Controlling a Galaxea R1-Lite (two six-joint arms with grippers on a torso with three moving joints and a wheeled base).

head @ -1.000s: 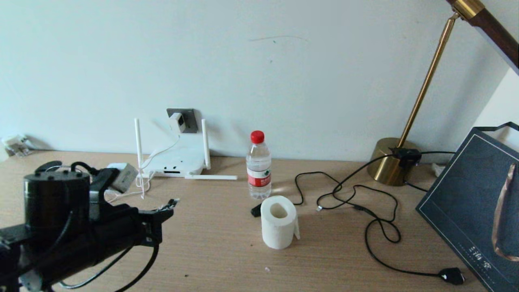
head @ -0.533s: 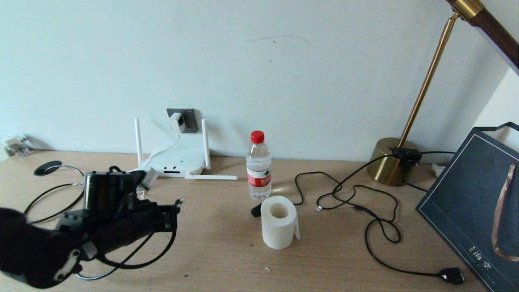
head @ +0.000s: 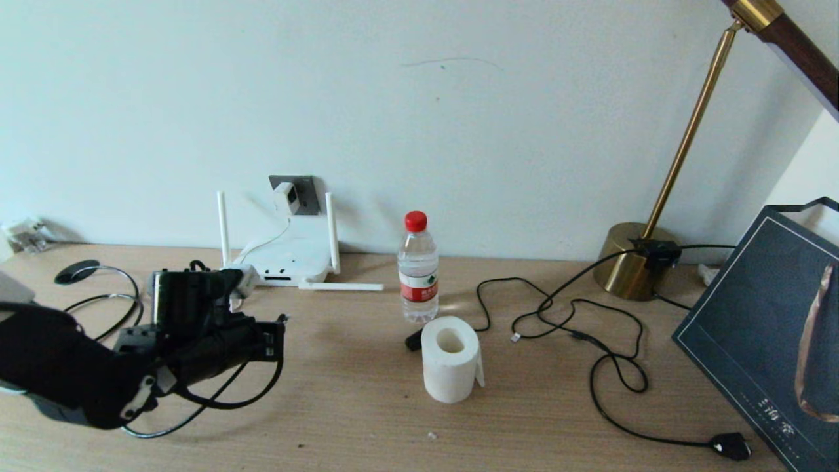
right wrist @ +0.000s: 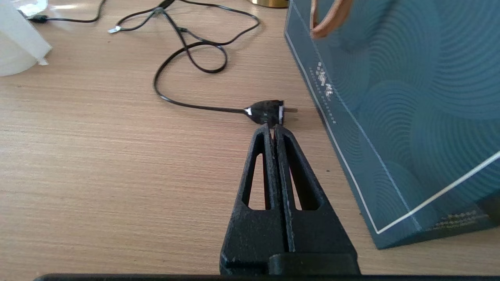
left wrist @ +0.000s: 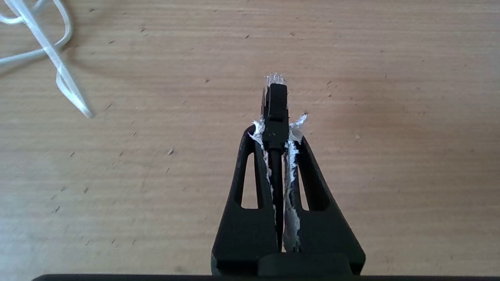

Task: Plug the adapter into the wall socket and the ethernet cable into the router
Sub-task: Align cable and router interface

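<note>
The ethernet cable sits pinched in your left gripper over the desk's left half, short of the router. Your right gripper (fingers pressed together, empty) hovers near the desk's right edge.

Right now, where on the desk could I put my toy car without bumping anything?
The widest bare wood is the front strip between the left gripper, shut on the black ethernet cable, and the white paper roll. Right of the roll, the looping black lamp cord and dark blue paper bag crowd the desk. Around the flat white router, cords clutter it too.
</note>
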